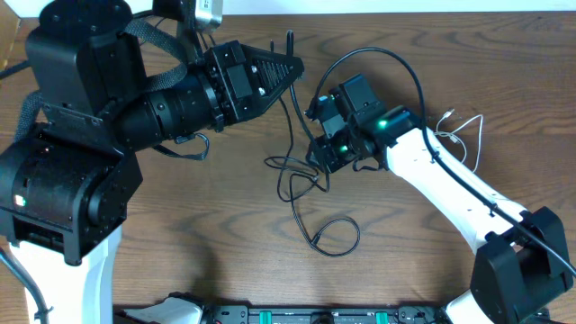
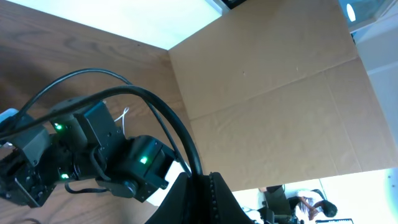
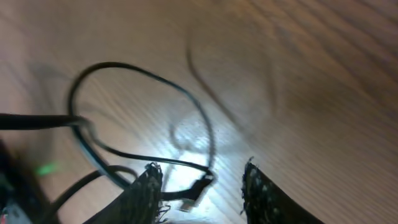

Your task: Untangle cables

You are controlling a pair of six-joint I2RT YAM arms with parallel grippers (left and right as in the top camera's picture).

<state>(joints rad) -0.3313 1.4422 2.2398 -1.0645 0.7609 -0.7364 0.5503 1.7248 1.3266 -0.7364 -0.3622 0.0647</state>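
My left gripper (image 1: 295,65) is raised over the table's back middle with its fingers shut (image 2: 208,186) on a thin black cable (image 1: 290,108). That cable hangs down to a loose black tangle (image 1: 297,175) on the wood, which runs on into a loop (image 1: 335,236) nearer the front. My right gripper (image 1: 317,155) is low at the tangle's right side. In the right wrist view its fingers are open (image 3: 202,183), with a black cable's plug end (image 3: 198,190) lying between them, not gripped. The white cable (image 1: 463,135) lies apart at the right and also shows in the left wrist view (image 2: 125,114).
The right arm's own thick black cable (image 1: 396,58) arcs above its wrist. A brown cardboard sheet (image 2: 273,87) lies beyond the table's edge. Black equipment (image 1: 297,315) runs along the front edge. The left arm's bulk (image 1: 81,135) covers the table's left part.
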